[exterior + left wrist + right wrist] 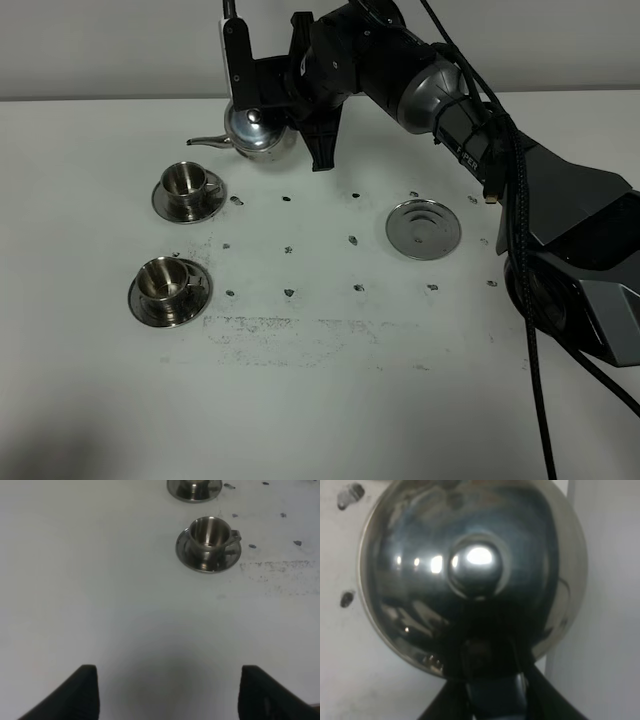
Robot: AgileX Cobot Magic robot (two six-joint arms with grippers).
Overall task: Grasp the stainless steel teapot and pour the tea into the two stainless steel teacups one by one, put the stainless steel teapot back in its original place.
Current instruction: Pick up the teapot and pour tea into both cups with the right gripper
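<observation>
Reaching across, right fingers (237, 62) clasping teapot (258, 135)

Teapot (258, 132) handle hidden behind right hand (272, 95); far teacup (195, 489) and left hand (169, 692) fingertips cut off by left wrist frame.

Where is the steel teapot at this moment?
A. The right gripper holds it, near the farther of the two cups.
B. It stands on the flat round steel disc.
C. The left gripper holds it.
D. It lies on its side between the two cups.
A: the right gripper is shut on the handle of the teapot, whose spout points out beside the farther cup, while the flat disc lies bare.
</observation>
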